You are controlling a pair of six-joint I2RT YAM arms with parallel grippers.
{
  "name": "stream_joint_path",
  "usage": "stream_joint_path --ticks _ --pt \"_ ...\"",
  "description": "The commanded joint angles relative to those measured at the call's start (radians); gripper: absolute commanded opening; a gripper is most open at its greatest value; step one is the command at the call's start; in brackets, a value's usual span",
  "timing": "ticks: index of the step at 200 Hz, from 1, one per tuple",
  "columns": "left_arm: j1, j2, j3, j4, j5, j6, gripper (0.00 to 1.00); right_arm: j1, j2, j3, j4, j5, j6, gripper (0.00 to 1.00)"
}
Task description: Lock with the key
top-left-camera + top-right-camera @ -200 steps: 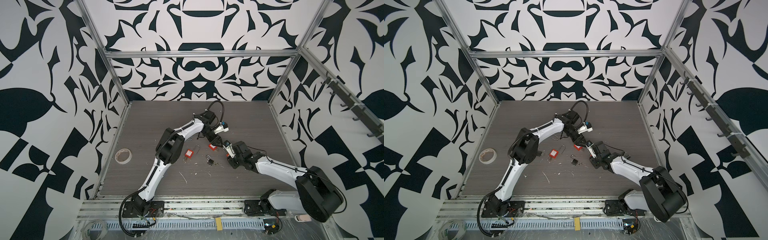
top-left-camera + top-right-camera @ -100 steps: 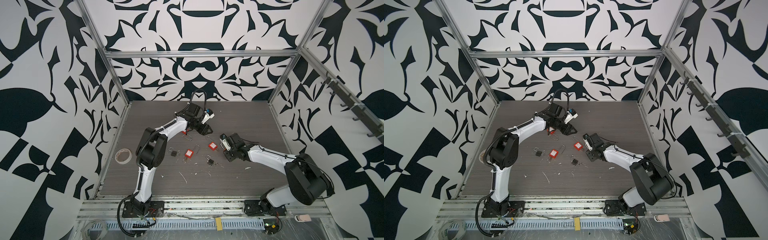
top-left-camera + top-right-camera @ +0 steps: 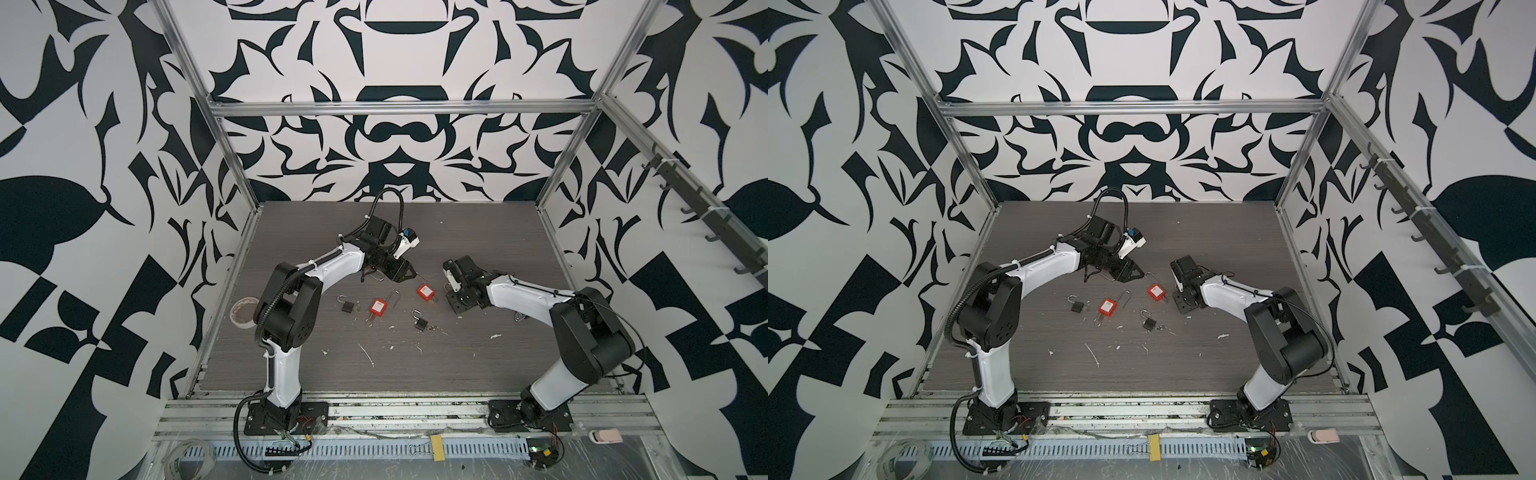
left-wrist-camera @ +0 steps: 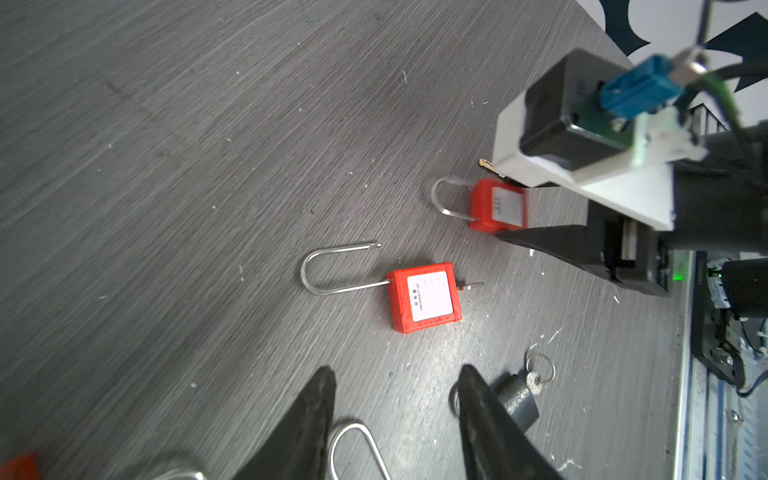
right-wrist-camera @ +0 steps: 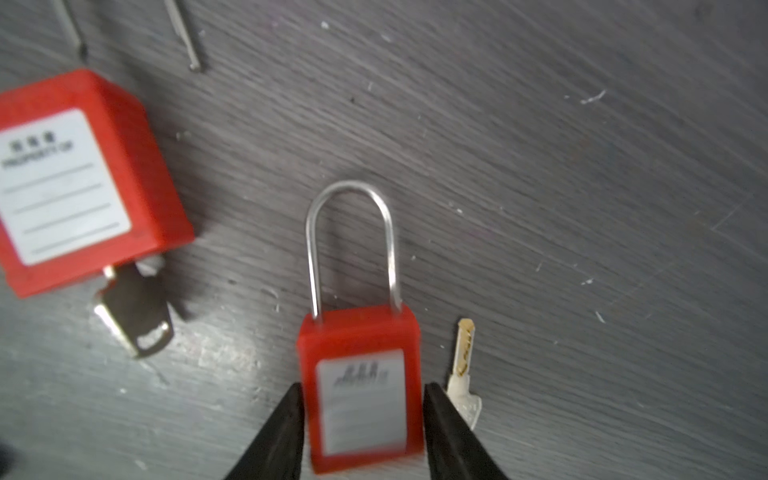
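right tool (image 5: 363, 386) part-open, jaws astride red lock (image 5: 359, 332) lying flat on worktop (image 5: 582, 166); pinching or just flanking, can't tell. shackle (image 5: 353, 187) seated, key (image 5: 464, 370) loose just beside it: reads as locked, key out. farther back, left tool (image 4: 397, 370) spread, holding nothing.

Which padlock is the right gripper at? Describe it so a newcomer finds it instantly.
On the grey table, find the right gripper near the middle; a red padlock lies between its fingers. Unlike the neighbouring red padlock, its shackle is closed, and a key lies loose beside it rather than inserted.
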Motion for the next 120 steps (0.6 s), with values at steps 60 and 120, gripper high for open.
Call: stream_joint_path --ticks 60,120 --pt "0.019 -0.093 -0.062 0.001 -0.009 0.002 0.51 -0.006 0.036 0.081 -0.085 0.013 0.047 0.54" --pt "0.025 -0.144 -0.112 -0.004 -0.032 0.003 0.50 -0.012 0.064 0.125 -0.160 -0.009 0.092 0.43"
